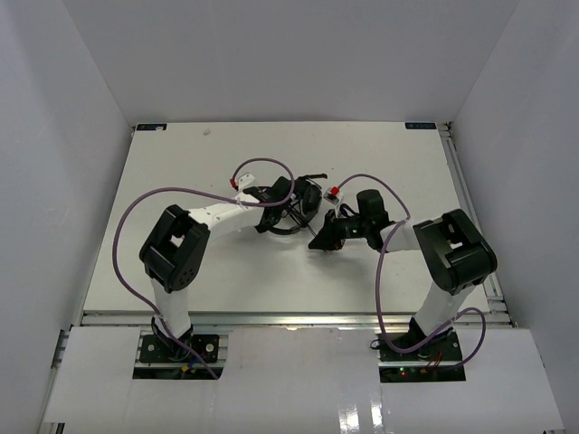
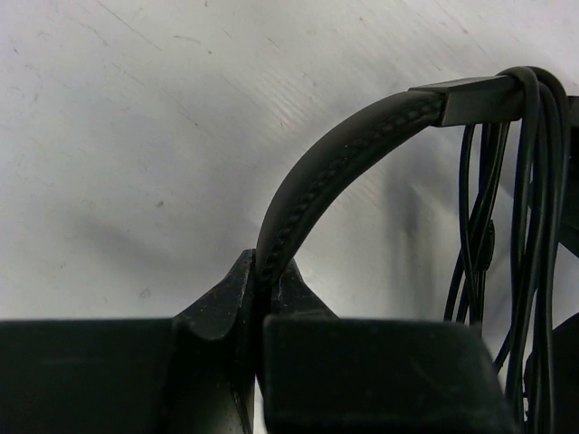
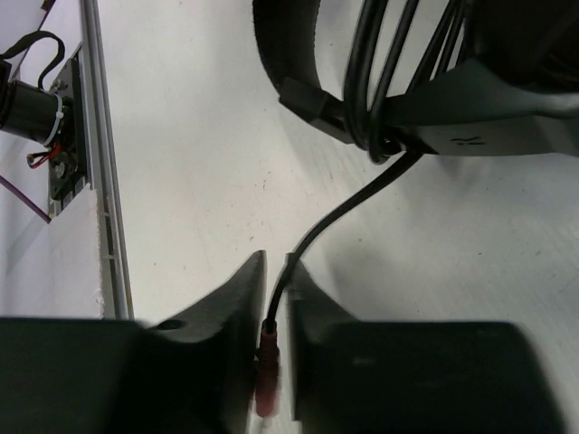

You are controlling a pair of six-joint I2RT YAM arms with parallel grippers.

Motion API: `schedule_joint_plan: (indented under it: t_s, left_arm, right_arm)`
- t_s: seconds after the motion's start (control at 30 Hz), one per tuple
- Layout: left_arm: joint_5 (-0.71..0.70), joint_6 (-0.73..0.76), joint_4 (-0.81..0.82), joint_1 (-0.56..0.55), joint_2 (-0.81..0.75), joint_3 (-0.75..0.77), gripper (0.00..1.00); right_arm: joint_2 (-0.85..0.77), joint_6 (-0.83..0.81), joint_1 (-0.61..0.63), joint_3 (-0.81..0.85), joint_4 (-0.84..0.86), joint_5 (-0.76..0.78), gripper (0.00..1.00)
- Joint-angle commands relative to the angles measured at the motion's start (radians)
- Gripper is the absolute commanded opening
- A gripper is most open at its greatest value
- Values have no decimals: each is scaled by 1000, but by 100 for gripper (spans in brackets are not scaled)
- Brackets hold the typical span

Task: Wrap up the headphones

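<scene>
Black headphones (image 1: 298, 206) lie near the middle of the white worktop (image 1: 181, 154), gripped at two places.
The left gripper (image 2: 262, 271) is closed tight on the headband (image 2: 312, 185); loops of the cord (image 2: 534, 226) hang at the band's end. The right gripper (image 3: 276, 267) has its fingers almost together, pinching the cord just above its red plug (image 3: 269, 362).

The black over-ear headphones' (image 1: 288, 210) padded headband (image 2: 336, 170) is showing matt, stitched leather-like skin, and their thin black cord (image 2: 541, 181) is gleaming smooth and rubbery. The white desk (image 2: 136, 136) is looking matt and scuffed, its edge rail (image 3: 104, 181) dull metal, while the left gripper's (image 2: 261, 276) black fingers (image 2: 217, 312) are appearing as grainy matt plastic.
</scene>
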Motion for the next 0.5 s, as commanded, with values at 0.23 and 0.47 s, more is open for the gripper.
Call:
schedule_joint_plan:
  t_s: [0.23,0.47]
  left_arm:
    - [-70,98,84,40,-87,-20,76]
    - [21,265,123,40,-256,-78,98]
  right_arm:
    - [-132,-244,-56,54,-287,11,67]
    - [-339,-425,-161,55,-559,132,78]
